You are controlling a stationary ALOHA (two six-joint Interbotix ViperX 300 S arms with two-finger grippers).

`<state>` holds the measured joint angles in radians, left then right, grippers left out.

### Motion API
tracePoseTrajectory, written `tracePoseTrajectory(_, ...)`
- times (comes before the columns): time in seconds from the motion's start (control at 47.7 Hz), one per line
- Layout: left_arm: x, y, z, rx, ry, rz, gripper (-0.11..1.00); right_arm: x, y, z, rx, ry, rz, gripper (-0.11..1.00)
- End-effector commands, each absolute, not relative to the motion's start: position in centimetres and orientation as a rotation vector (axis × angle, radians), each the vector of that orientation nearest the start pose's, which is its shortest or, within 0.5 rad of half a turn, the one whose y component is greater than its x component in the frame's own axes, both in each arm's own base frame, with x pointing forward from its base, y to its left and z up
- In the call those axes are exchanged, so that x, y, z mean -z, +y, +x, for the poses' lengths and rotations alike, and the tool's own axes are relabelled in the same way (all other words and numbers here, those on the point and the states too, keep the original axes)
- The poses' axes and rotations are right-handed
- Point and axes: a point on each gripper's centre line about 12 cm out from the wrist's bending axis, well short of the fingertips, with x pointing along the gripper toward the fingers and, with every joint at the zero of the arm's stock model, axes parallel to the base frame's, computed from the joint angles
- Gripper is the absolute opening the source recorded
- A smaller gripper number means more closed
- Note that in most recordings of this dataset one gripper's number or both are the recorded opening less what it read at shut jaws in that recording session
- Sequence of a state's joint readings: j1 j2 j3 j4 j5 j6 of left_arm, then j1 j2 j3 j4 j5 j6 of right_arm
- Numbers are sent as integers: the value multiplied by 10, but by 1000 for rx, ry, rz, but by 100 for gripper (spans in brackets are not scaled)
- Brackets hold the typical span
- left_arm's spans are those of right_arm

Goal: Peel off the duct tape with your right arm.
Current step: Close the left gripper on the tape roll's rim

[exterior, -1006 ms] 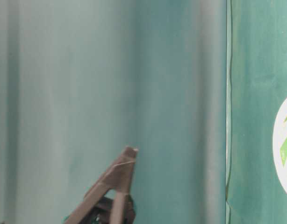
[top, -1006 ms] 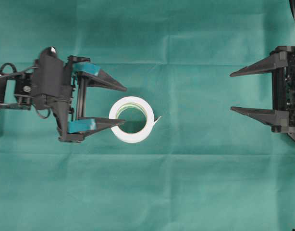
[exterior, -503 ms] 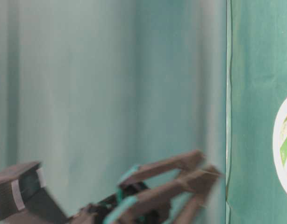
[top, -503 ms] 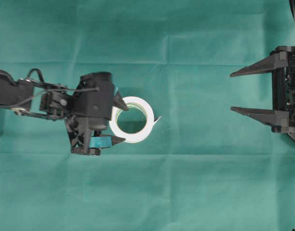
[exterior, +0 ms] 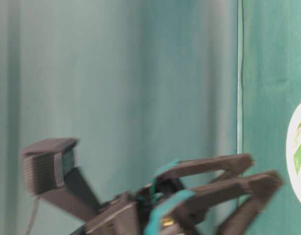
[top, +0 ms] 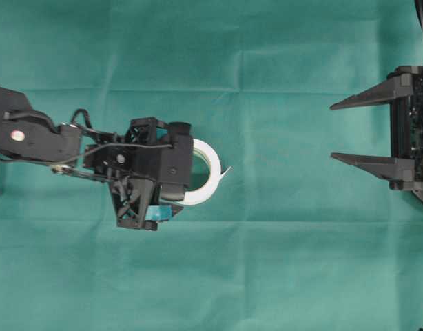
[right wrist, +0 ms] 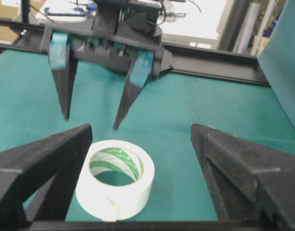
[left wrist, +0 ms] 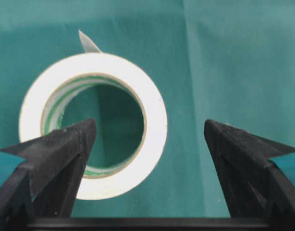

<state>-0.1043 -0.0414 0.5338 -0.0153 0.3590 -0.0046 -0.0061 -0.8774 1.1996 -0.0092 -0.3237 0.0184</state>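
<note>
while the duct tape (top: 201,172) lies flat on the green cloth (top: 266,262) near the middle of the table, its loose strip end (top: 226,170) sticks out toward the right arm's side. the left gripper (left wrist: 147,144) hangs over the roll pointing down, jaws spread wide and holding nothing; one finger sits above the ring's hollow, the other outside it. the right gripper (top: 332,132) waits well apart, jaws equally wide, empty. likely risks: a closing left finger could nudge the roll and swing the tab away, or a weak pinch could let the roll lift when the strip is pulled. no containers are visible.
</note>
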Motion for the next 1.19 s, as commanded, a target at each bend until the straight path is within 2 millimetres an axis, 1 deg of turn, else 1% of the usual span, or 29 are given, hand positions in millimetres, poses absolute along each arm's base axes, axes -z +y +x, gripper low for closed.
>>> tracePoseTrajectory(0.0, -204, -43, 396, 97, 826, 22, 97, -275, -1, 212, 5, -21, 10, 76)
tracePoseTrajectory(0.335, -168, -44, 411, 95, 890, 28, 97, -270, -1, 209, 4, -40, 8, 76)
tracePoseTrajectory(0.734, -128, -44, 416, 91, 947, 29, 97, -269, -1, 209, 1, -40, 2, 76)
tracePoseTrajectory(0.88, -118, -44, 415, 91, 969, 32, 97, -269, -1, 209, 1, -40, 2, 76)
tracePoseTrajectory(1.048, -116, -44, 414, 91, 974, 32, 97, -269, -1, 209, 1, -40, 2, 76)
tracePoseTrajectory(1.111, -117, -44, 414, 91, 973, 32, 96, -269, -1, 209, 1, -40, 2, 76)
tracePoseTrajectory(1.174, -116, -44, 414, 92, 974, 33, 92, -269, -1, 209, 1, -40, 4, 76)
